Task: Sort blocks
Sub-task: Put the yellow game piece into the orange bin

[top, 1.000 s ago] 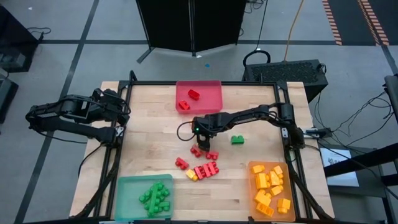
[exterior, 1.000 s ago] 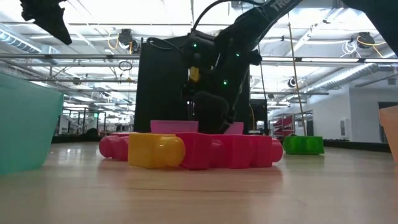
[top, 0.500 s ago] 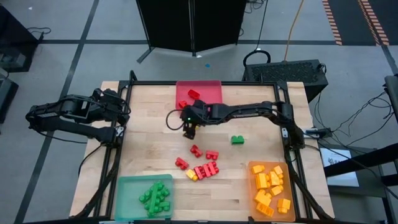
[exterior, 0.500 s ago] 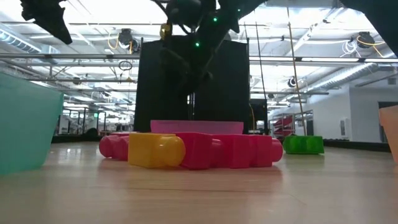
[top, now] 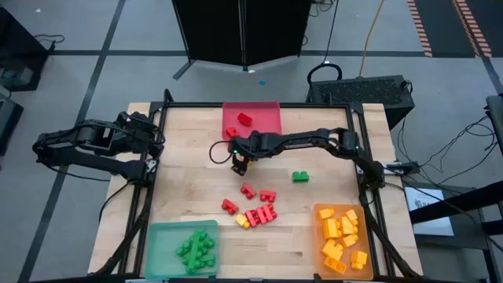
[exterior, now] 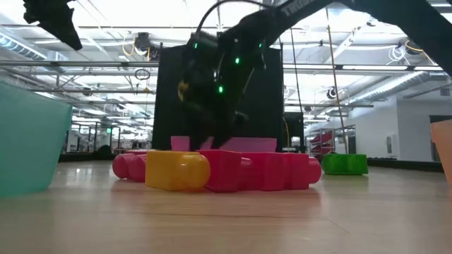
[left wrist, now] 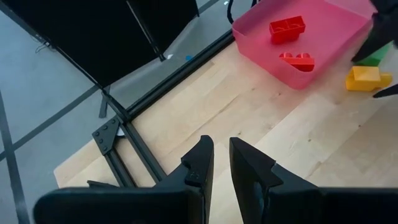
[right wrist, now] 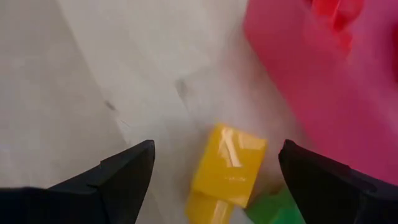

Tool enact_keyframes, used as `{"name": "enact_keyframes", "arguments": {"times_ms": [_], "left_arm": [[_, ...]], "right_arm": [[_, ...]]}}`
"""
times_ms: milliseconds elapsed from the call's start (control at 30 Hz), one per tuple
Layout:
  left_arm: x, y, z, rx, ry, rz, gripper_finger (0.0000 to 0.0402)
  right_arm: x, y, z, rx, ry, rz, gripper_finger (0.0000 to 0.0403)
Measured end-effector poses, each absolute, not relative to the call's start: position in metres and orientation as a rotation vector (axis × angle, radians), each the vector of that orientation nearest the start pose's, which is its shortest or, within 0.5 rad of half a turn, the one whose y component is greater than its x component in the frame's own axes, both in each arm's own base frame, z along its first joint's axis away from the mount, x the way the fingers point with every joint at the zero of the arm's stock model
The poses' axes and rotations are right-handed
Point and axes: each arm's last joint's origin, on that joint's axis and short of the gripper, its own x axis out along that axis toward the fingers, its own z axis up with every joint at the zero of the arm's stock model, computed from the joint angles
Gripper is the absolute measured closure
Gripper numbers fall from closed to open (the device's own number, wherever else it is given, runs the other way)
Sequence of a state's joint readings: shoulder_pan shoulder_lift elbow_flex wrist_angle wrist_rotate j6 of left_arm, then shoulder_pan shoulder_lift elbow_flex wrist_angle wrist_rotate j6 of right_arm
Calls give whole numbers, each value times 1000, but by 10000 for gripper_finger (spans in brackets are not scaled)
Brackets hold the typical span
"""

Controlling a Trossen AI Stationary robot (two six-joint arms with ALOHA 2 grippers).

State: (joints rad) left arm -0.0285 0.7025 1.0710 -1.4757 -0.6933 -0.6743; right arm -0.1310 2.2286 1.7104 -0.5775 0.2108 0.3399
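The place is a large industrial lab or workshop hall. The low view shows a high ceiling [exterior: 367,42] with exposed pipes and strip lights over an open floor with racks. The high view shows a grey concrete floor [top: 78,71] with taped lines and loose cables [top: 416,141] beside a framed wooden table [top: 189,149].

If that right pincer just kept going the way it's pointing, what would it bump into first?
Most likely the yellow block lying on the table just beside the red tray. It sits between the open right pincer fingers, though depth is unclear.
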Motion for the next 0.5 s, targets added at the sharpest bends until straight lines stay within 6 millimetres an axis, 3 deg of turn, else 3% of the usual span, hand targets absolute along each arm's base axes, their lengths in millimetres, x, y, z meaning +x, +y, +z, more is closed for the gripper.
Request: {"name": "enact_keyframes", "arguments": {"times_ms": [133,333,500], "left_arm": [[66,17,338,-194,793,904,343],[66,17,338,-195,794,903,343],[66,17,338,-196,794,901,343]], "right_arm": [[464,-68,136,292,1081,-522,67],[465,-67,134,340,1086,-512,74],[464,-67,134,353,1098,-522,160]]}}
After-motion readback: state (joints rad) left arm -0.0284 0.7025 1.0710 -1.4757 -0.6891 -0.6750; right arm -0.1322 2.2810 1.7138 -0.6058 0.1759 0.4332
